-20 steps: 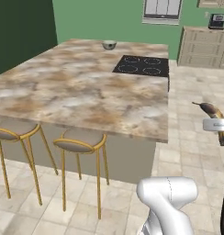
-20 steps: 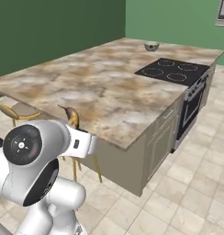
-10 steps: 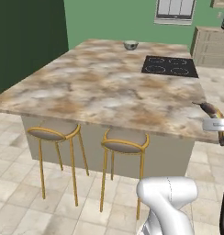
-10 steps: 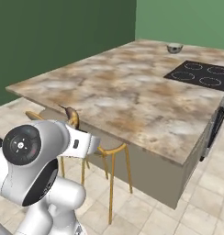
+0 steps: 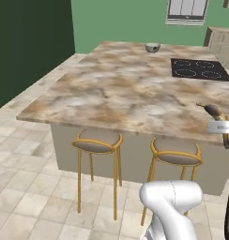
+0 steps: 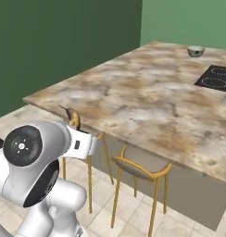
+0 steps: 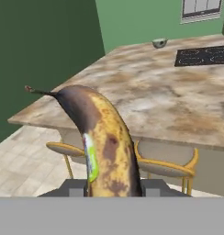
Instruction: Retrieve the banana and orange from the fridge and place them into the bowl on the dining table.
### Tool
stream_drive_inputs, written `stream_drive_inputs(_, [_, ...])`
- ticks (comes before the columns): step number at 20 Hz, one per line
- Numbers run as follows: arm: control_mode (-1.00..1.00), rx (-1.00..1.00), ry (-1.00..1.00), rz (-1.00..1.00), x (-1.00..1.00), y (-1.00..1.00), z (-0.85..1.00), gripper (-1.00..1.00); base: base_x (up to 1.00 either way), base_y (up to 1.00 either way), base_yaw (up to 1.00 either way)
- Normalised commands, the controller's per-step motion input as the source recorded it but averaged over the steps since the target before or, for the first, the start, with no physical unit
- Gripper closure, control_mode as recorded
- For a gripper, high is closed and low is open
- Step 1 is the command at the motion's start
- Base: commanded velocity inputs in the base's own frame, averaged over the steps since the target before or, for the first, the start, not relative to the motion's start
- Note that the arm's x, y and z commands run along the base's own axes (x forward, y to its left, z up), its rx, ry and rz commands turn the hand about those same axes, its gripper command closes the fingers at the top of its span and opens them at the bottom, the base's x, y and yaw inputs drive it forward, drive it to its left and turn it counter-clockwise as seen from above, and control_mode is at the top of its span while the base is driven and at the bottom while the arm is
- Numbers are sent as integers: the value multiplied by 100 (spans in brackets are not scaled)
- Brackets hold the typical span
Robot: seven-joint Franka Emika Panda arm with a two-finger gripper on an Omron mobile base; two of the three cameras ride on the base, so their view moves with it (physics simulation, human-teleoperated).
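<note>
My gripper (image 7: 114, 189) is shut on the banana (image 7: 103, 137), a yellow-brown fruit with dark blotches that stands upright between the fingers. From the left base view the banana (image 5: 212, 111) hangs in the gripper (image 5: 223, 129) over the near right corner of the dining table (image 5: 125, 93). In the right base view the banana (image 6: 74, 118) sticks up above the white hand. The small grey-green bowl (image 5: 152, 47) sits far off at the table's back edge, also seen as the bowl (image 6: 195, 51) and bowl (image 7: 159, 43). The orange and the fridge are out of view.
A black cooktop (image 5: 198, 69) is set into the table's far right. Two gold-legged stools (image 5: 97, 140) (image 5: 175, 157) stand under the near edge. A dark green wall (image 5: 27, 42) runs along the left, with tiled floor between it and the table.
The whole scene has shifted because the base has driven; the table's near edge and stools now face me more squarely. The banana stays gripped.
</note>
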Motion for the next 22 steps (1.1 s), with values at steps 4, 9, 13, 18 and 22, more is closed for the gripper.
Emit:
stream_drive_inputs(4, [100, 0, 0, 0, 0, 0, 0, 100, 64, 100, -16])
stream_drive_inputs(9, [100, 0, 0, 0, 0, 0, 0, 100, 57, 100, -14])
stream_drive_inputs(13, [100, 0, 0, 0, 0, 0, 0, 100, 52, 100, -12])
stream_drive_inputs(18, [100, 0, 0, 0, 0, 0, 0, 100, 52, 100, -12])
stream_drive_inputs(22, [100, 0, 0, 0, 0, 0, 0, 100, 51, 100, -13])
